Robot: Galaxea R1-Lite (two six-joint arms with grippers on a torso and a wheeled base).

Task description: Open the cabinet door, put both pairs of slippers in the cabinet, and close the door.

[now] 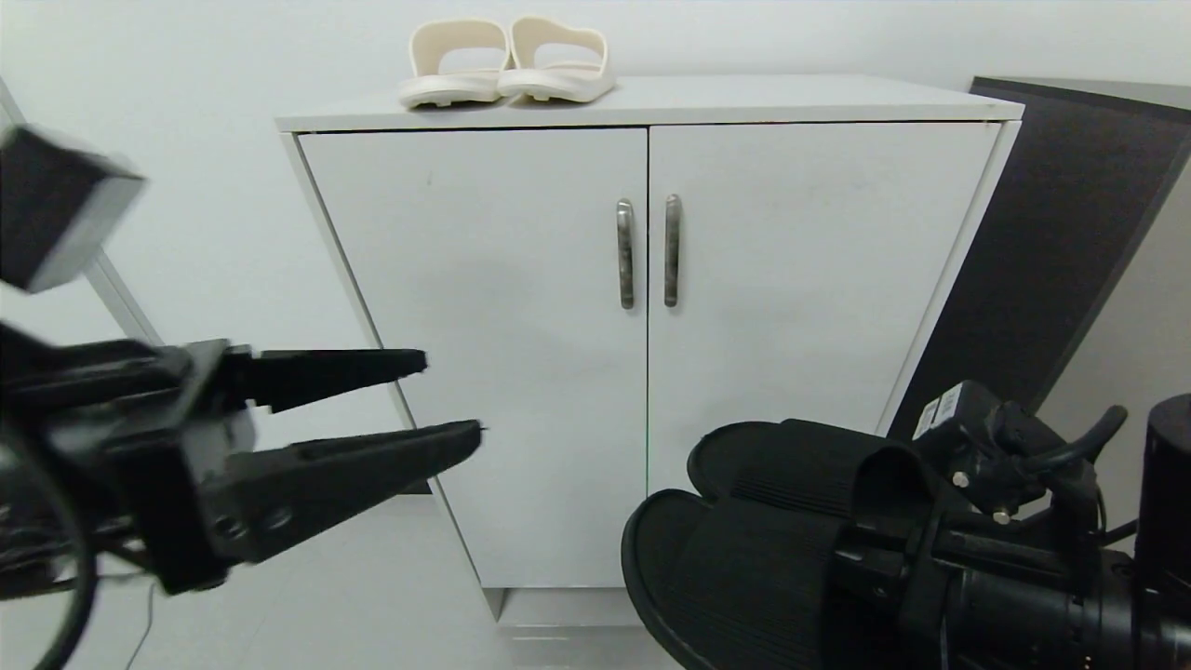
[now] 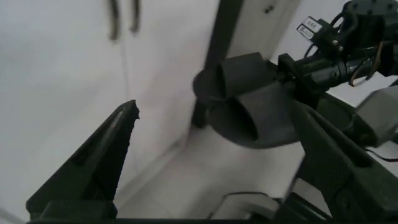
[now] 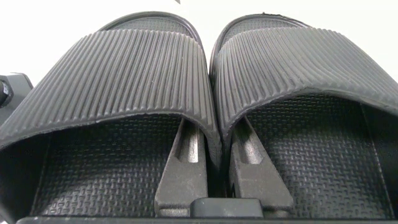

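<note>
the left pincer [image 1: 451, 395] gapes empty, nearer the shut cabinet [image 1: 484, 279]; its upright handles [image 1: 626, 253] stand ahead, toward its right. the right pincer [image 3: 214, 149] clamps the black slippers [image 1: 763, 521] together, low by the right door [image 1: 819, 279].

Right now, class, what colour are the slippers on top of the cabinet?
The slippers are cream-white, clearest in the head view.

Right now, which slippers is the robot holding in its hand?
The black pair, gripped by the right hand in front of the cabinet. The cream pair sits on top of it, untouched.
</note>
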